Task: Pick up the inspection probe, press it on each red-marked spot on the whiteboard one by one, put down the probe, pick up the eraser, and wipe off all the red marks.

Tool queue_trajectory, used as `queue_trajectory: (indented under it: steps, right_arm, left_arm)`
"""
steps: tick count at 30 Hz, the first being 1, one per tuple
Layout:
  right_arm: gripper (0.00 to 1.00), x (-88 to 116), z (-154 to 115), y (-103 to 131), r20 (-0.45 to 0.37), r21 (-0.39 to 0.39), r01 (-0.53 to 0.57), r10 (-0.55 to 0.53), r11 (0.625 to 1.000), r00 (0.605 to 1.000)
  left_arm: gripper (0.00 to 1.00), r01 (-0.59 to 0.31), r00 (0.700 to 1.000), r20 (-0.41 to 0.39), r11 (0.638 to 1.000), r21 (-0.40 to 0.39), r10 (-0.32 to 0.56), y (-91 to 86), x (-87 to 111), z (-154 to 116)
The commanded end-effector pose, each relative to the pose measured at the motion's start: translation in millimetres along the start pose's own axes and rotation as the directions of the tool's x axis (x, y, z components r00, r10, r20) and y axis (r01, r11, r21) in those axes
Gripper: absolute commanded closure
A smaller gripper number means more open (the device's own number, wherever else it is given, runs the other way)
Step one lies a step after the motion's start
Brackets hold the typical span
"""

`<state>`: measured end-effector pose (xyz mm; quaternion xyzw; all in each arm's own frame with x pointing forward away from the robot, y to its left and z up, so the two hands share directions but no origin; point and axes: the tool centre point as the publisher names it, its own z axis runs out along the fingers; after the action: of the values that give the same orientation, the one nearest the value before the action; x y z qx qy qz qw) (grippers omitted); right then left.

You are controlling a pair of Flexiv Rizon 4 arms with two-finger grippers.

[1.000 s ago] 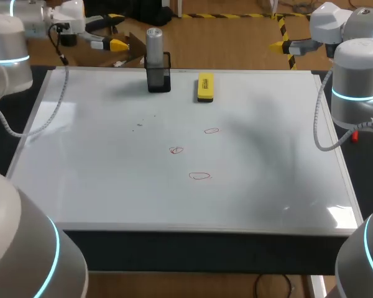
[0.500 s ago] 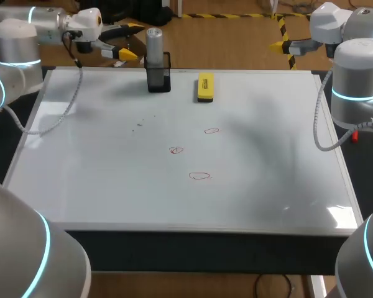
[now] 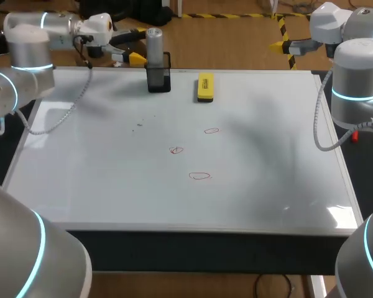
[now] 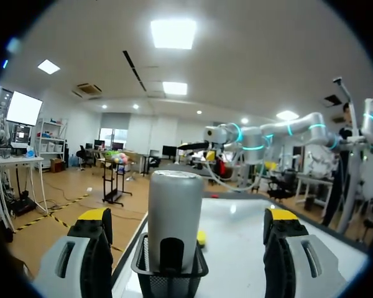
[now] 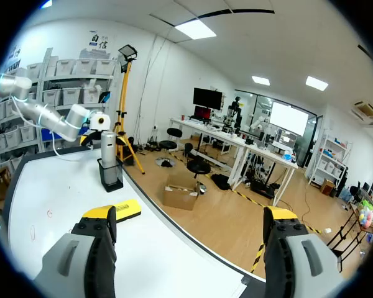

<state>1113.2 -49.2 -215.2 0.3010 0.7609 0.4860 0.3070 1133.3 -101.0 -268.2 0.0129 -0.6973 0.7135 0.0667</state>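
- left gripper (image 3: 139, 45): fingers spread wide apart, clamped on nothing; in the left wrist view (image 4: 188, 225) the probe stands ahead of it, framed by the two yellow tips with a gap on each side
- inspection probe (image 3: 154, 42): a silver cylinder, upright in a black mesh holder (image 3: 158, 79) at the whiteboard's 12 o'clock edge, with the left gripper at its 9 o'clock
- eraser (image 3: 205, 87): yellow, lying flat on the board at the holder's 3 o'clock, near it but apart
- three red marks (image 3: 176, 150): toward 5 to 6 o'clock from the holder, around mid-whiteboard (image 3: 280, 167)
- right gripper (image 5: 189, 218): fingers wide apart and empty, off the board's 1 o'clock corner
- progress, as i judge it: the very first step; the probe is not yet grasped, no spot pressed, nothing wiped, so the whole sequence is left to do
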Motion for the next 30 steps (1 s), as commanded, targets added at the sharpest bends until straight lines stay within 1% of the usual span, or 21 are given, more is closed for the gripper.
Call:
queue_trajectory:
  steps: [1,11,26,27,28,29,30]
  right_arm:
    - [0.0,0,0,0,0.0,0.0,0.0,0.0,1.0,1.0]
    - [0.0,0,0,0,0.0,0.0,0.0,0.0,1.0,1.0]
    - [0.0,0,0,0,0.0,0.0,0.0,0.0,1.0,1.0]
    - [0.0,0,0,0,0.0,0.0,0.0,0.0,1.0,1.0]
    - [0.0,0,0,0,0.0,0.0,0.0,0.0,1.0,1.0]
    - [0.0,0,0,0,0.0,0.0,0.0,0.0,1.0,1.0]
    - [0.0,0,0,0,0.0,0.0,0.0,0.0,1.0,1.0]
  left_arm:
    - [0.0,-0.009,0.993,0.114,1.0,-0.011,0.01,2.2,12.9,13]
    - [0.0,-0.025,0.993,0.112,0.999,-0.027,0.028,7.6,12.5,35]
    - [0.0,-0.025,0.987,0.158,0.999,-0.034,0.03,13.6,5.8,37]
    - [0.01,-0.025,0.987,0.16,0.999,-0.033,0.03,13.6,5.4,37]
    - [0.13,-0.029,0.986,0.166,0.999,-0.033,0.034,13.4,5.3,37]
    - [0.28,-0.029,0.984,0.172,0.999,-0.031,0.034,13.1,5.3,36]
    - [0.46,-0.029,0.984,0.173,0.999,-0.031,0.034,13.2,5.3,35]
